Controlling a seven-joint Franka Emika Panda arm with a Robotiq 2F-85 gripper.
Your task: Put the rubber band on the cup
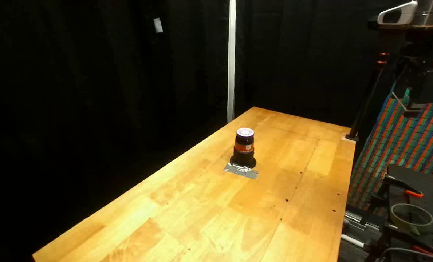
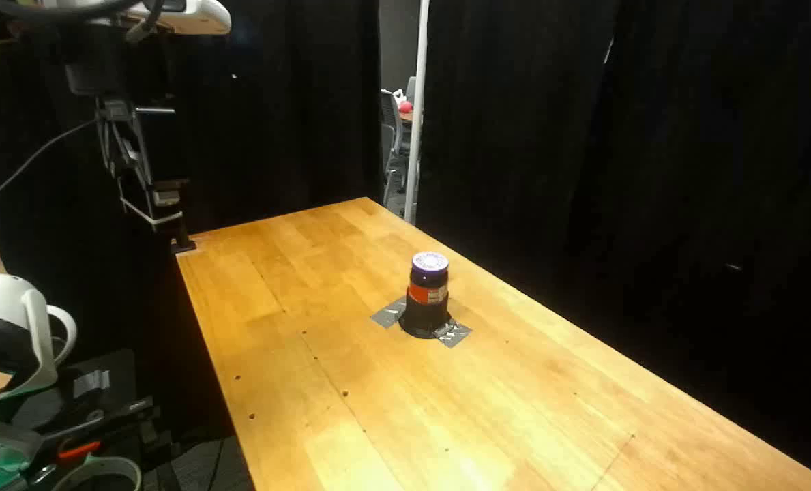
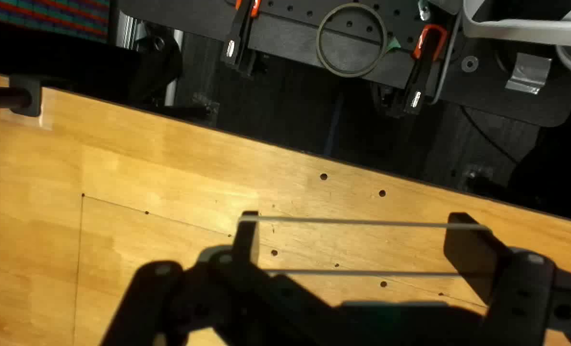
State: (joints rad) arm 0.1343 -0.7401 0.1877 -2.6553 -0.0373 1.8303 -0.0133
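The cup (image 1: 244,147) is a small upright cylinder with a dark top part, an orange-brown label and a pale lid. It stands on the wooden table (image 1: 292,182), and also shows in an exterior view (image 2: 428,293). It is out of the wrist view. My gripper (image 3: 357,242) is open. The pale rubber band (image 3: 352,221) is stretched around both fingers as two parallel strands. In an exterior view the band (image 2: 151,219) shows as a thin light line at the gripper (image 2: 149,198). The gripper is high, apart from the cup, near the table's side edge.
Grey tape (image 2: 453,334) sticks at the cup's black flared base. A black post (image 3: 26,96) stands at a table corner. Beside the table is a black perforated board (image 3: 285,29) with a tape roll (image 3: 320,38) and orange-tipped clamps (image 3: 427,57). Black curtains (image 1: 92,91) surround the table.
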